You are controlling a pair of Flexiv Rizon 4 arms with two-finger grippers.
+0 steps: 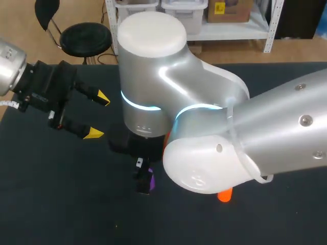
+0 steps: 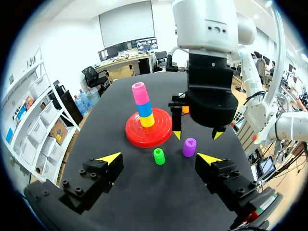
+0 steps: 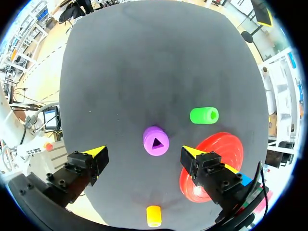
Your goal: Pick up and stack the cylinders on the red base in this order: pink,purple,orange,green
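Black table [image 1: 51,204] | left claw [image 1: 98,115] released | right claw [image 3: 143,151] released, hovering above upright purple cylinder [image 3: 156,141]

Ahead of your left gripper [image 2: 159,161], whose fingers stand wide apart, you see the green cylinder [image 2: 159,156] and the purple cylinder [image 2: 189,147] near each other on the black table [image 2: 144,202]. Beyond them, the red base [image 2: 148,129] carries a yellow [image 2: 147,120], blue [image 2: 144,109] and pink cylinder [image 2: 139,93], stacked bottom to top. The right gripper [image 2: 197,134] hangs spread just above the purple cylinder, without touching it.
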